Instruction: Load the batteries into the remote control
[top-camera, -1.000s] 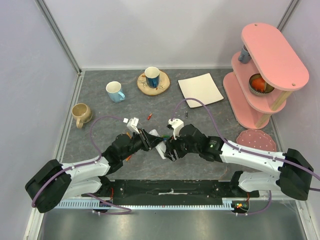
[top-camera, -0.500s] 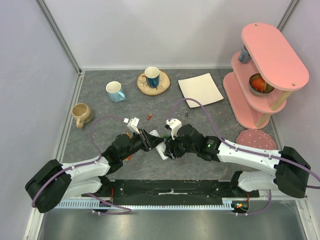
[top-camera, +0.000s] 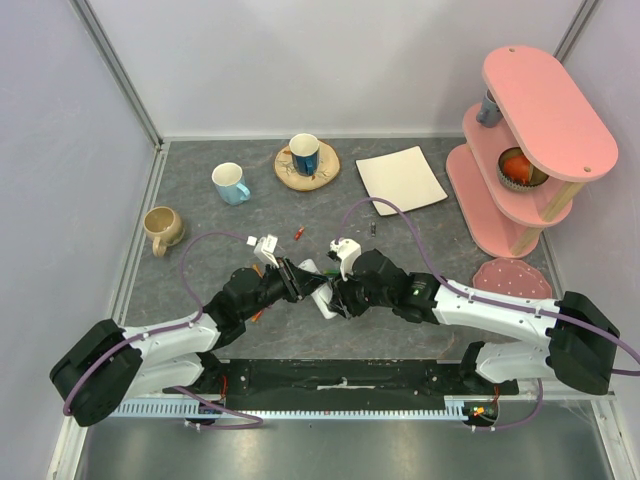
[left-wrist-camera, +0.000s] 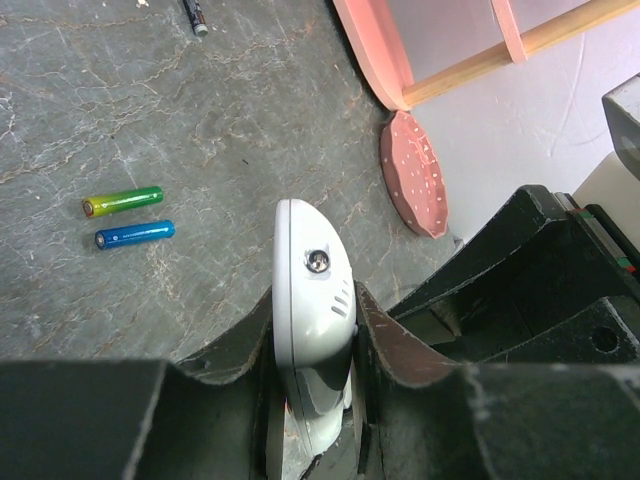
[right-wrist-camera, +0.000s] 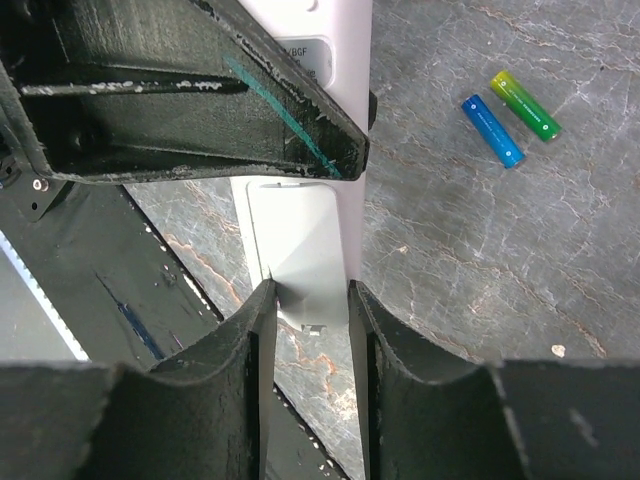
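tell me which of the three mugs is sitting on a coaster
The dark blue mug, standing on the round wooden coaster at the back. The light blue mug and the beige mug have no coaster.

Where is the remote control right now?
In the overhead view the remote control is at the front middle of the table, gripped by the left hand and the right hand; a green battery and a blue battery lie loose nearby.
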